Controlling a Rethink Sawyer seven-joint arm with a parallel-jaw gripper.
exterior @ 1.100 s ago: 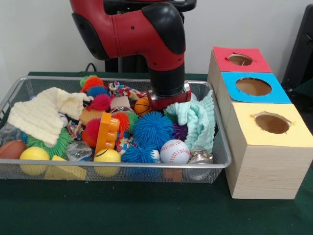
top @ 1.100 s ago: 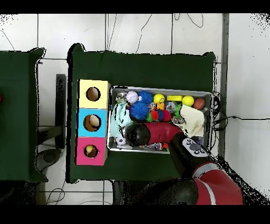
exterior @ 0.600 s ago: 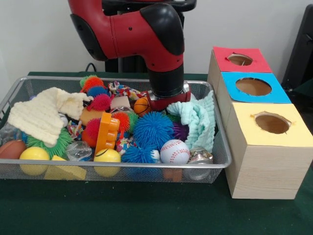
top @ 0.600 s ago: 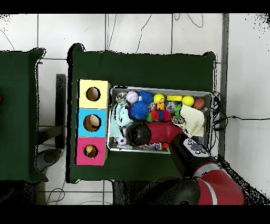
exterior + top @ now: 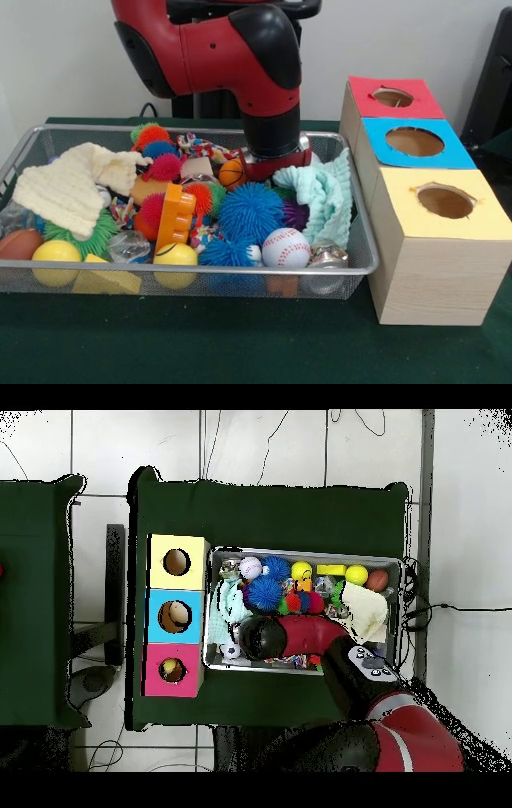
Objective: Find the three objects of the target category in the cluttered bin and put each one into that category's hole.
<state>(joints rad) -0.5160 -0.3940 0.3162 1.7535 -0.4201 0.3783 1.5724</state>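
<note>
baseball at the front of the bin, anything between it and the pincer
Yes. The big blue spiky ball sits between the baseball and the pincer, which is lowered among the toys at the back of the bin; its tips are hidden.

The bin (image 5: 352,268) of toys fills the frame's left; three holed boxes (image 5: 432,256) line its right side.

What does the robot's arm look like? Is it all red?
Not all red. The arm is mostly shiny red with rounded black caps at its joints. Its last part is a black cylinder with a silver ring, ending in a red block low among the toys. From overhead, the red arm carries a whitish panel with small buttons.
</note>
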